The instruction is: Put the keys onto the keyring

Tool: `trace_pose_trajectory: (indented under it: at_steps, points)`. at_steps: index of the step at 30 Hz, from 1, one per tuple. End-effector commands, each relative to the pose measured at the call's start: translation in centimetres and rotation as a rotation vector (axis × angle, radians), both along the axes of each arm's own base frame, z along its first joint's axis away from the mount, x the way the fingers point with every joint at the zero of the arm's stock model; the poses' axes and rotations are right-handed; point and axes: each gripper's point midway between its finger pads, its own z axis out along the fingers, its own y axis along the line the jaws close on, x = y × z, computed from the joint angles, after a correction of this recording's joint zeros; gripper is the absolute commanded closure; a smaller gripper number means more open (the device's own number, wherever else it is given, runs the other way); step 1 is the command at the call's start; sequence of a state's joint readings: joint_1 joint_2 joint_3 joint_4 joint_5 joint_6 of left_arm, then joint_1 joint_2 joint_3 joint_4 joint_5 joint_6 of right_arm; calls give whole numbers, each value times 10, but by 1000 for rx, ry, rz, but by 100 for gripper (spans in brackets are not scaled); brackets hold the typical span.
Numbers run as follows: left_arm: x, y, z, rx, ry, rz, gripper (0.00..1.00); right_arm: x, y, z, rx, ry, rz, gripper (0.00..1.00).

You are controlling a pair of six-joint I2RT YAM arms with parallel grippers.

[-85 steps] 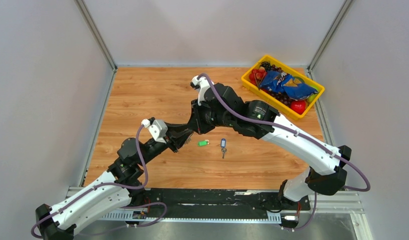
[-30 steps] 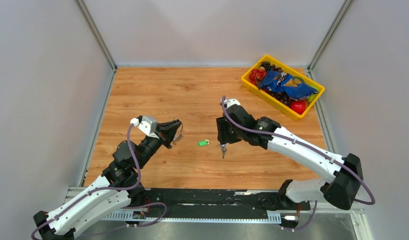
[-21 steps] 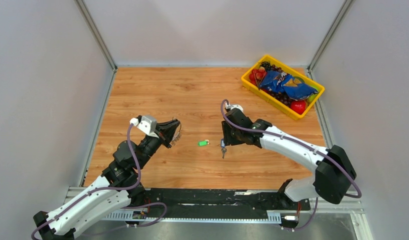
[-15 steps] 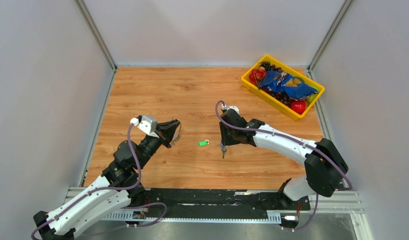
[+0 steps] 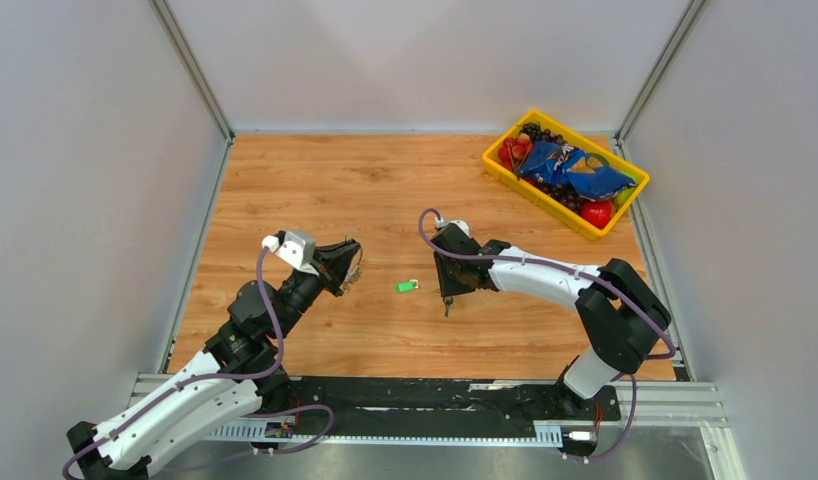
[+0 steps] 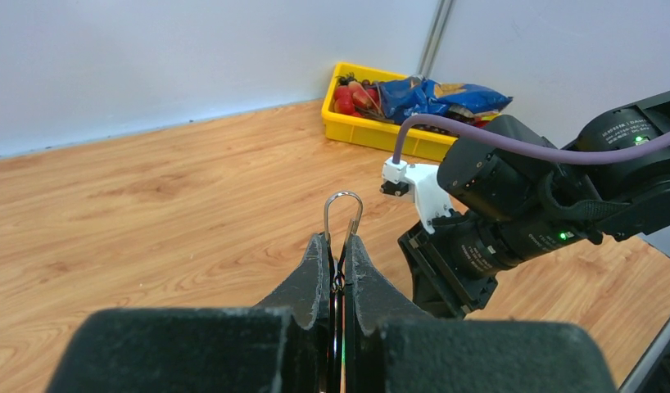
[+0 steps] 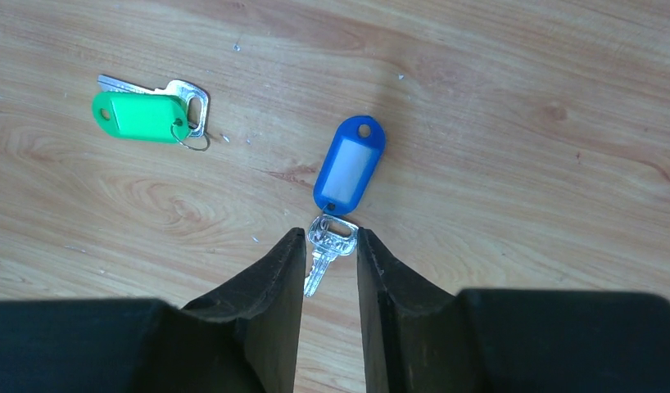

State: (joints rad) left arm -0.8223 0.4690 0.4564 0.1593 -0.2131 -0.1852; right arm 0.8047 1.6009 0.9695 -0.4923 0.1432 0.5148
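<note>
My left gripper [image 5: 347, 262] is raised over the left part of the table and is shut on the keyring [image 6: 343, 209]. The keyring's thin wire loop sticks out past the fingertips [image 6: 319, 246]. One of the keys, with a blue tag [image 7: 349, 166], lies flat on the wood. My right gripper [image 7: 330, 237] is down over it, open narrowly, with one finger on each side of the silver key head [image 7: 332, 234]. The top view shows only its blade [image 5: 447, 306] below the right gripper [image 5: 446, 288]. Another key, with a green tag [image 7: 140, 115] [image 5: 407, 286], lies to the left of it.
A yellow bin [image 5: 497, 166] with snack bags and fruit stands at the back right corner. Grey walls close in the table on three sides. In the left wrist view the right arm's wrist [image 6: 512, 221] sits low, just right of the keyring.
The right arm has swung its elbow outward and settled lower over the blue-tagged key, and its jaws are now narrowly open around the key head. The left arm and keyring have stayed put.
</note>
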Motion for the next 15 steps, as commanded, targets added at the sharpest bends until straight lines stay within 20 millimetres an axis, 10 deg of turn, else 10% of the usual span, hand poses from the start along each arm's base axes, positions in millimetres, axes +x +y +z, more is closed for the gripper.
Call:
trace_pose_trajectory:
  at_steps: [1, 15]
  points:
    - [0, 2, 9, -36, -18, 8, 100, 3, 13, 1, 49, -6, 1, 69]
    - [-2, 3, 6, -39, -23, 0, 100, -3, 12, -12, 21, 19, -10, 73]
